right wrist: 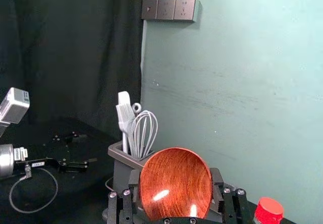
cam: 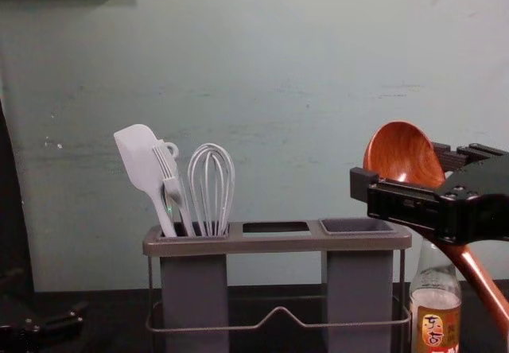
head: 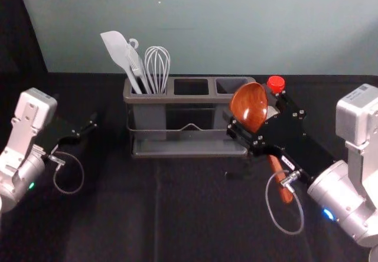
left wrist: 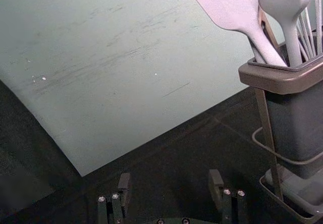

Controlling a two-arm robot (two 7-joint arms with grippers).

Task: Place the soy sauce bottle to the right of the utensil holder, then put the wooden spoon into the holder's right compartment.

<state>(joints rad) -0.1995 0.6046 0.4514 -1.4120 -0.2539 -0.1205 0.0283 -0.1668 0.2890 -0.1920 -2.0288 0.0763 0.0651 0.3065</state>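
Pale grey-green wall [head: 207, 26] stands behind a black surface [head: 118, 220], with a dark curtain [right wrist: 75, 42] and a row of sockets [right wrist: 171, 8] at one side. The wooden spoon [cam: 400, 153] is glossy reddish brown, its grain showing and light glinting in the deep round bowl. It tilts, bowl up, its slim handle [head: 285, 192] slanting down towards the robot's right. The right gripper [head: 256, 112] grasps it by the bowl, near the right compartment [cam: 358, 226] of the grey utensil holder [cam: 274, 244]. The soy sauce bottle [cam: 435, 293] stands upright on the surface just to the right of the holder, clear glass with a brown and yellow label and a red cap [head: 276, 84]. In the left compartment lean a white spatula [cam: 139, 158], a small pale brush [cam: 171, 176] and a whisk [cam: 211, 186]. The left gripper [head: 78, 121] is parked to the left of the holder, released, its fingers [left wrist: 123, 187] well apart.
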